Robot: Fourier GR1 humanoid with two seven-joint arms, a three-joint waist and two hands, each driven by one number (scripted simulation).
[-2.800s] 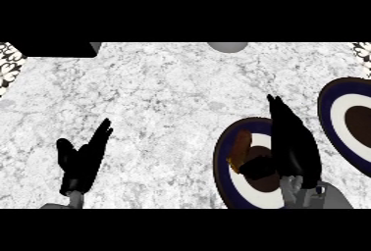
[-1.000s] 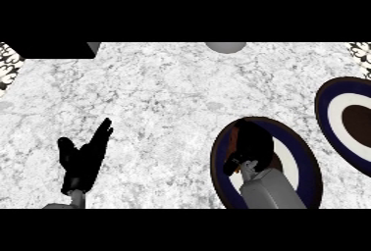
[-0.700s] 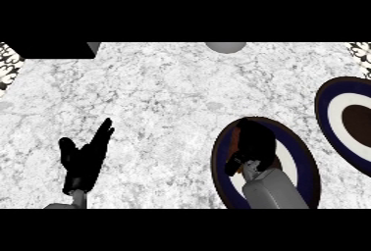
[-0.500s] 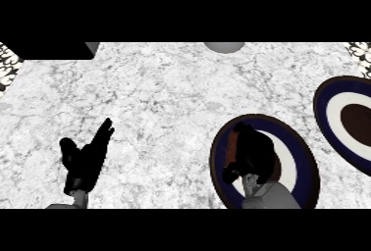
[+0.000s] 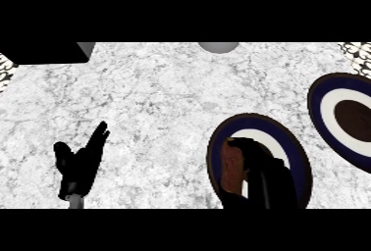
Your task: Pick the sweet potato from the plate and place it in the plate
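Two plates (image 5: 225, 142) (image 5: 322, 98) on marbled white counter (image 5: 159, 98)

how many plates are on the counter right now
2. The near plate is at the lower right, under the right hand and the sweet potato. The far plate is at the right edge, cut off by the frame. None seems hidden.

You've got the near plate (image 5: 290, 147) at 5 o'clock on the counter (image 5: 159, 98), sweet potato (image 5: 232, 169) on its left part, right hand (image 5: 270, 181) over it. Second plate (image 5: 328, 117) sits at 3 o'clock. Left hand (image 5: 78, 164) rests at 8 o'clock.
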